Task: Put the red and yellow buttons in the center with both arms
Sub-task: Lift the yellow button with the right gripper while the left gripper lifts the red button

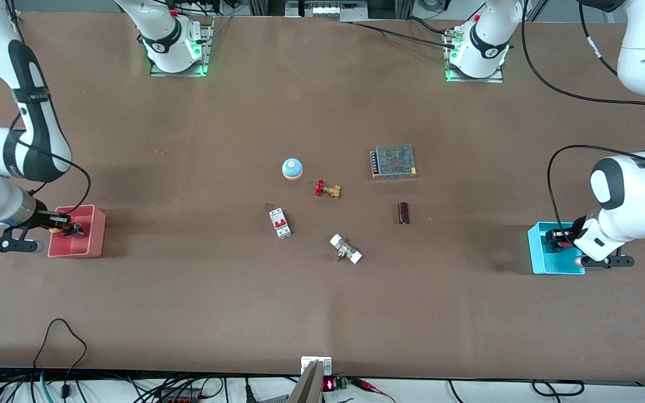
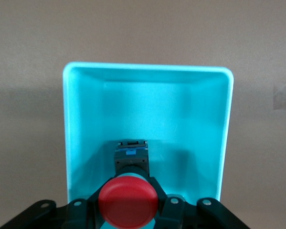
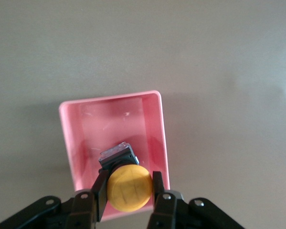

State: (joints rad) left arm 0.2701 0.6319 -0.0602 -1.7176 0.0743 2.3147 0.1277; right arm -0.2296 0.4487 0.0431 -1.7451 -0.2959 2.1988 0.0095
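My left gripper (image 1: 559,240) is shut on the red button (image 2: 128,202), one finger on each side of its black body just under the cap. It holds the button inside the cyan bin (image 2: 85,133), which stands at the left arm's end of the table (image 1: 541,263). My right gripper (image 1: 66,228) is shut on the yellow button (image 3: 128,187), with its fingers (image 3: 99,191) on the sides of the cap. It holds the button a little above the pink bin (image 3: 85,124), at the right arm's end (image 1: 76,249). The brown tabletop centre (image 1: 350,215) lies between them.
Around the table's middle lie a blue-domed button (image 1: 292,168), a brass valve with a red handle (image 1: 327,190), a white circuit breaker (image 1: 280,223), a white-capped fitting (image 1: 346,249), a dark cylinder (image 1: 403,212) and a metal mesh box (image 1: 393,161).
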